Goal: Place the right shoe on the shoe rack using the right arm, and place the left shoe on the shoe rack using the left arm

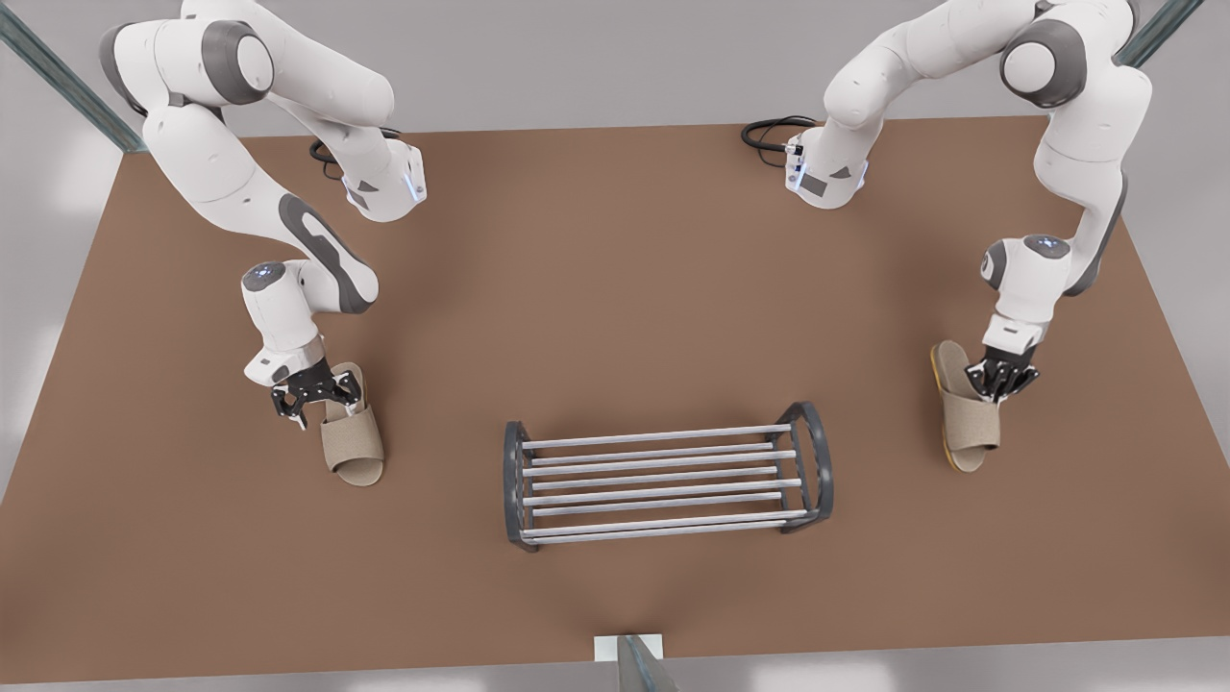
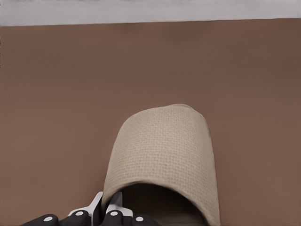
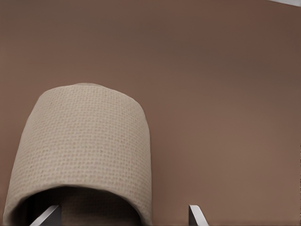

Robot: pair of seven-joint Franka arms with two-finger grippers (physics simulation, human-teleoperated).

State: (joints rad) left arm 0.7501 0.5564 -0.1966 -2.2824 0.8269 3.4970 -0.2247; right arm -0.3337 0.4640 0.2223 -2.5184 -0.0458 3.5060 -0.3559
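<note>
**Both arms at their slippers, rack waiting bare between them**

The right gripper [image 1: 312, 392] is low over the heel end of the right shoe [image 1: 354, 437], a beige woven open-backed slipper lying flat towards the brown table's [image 1: 615, 288] edge at the front view's left. Its jaws are spread, one finger at the slipper's mouth and one outside, apparently to take the upper's side wall. Towards the opposite edge, the left gripper [image 1: 1001, 377] has its jaws nearly together, seemingly pinching the rim of the left shoe [image 1: 966, 423], a matching beige slipper tipped so that its yellowish sole edge shows. That suggests a grip already taken. The shoe rack [image 1: 663, 434], silver bars between dark grey arched ends, stands midway near the camera-side edge, well apart from both shoes.
</note>
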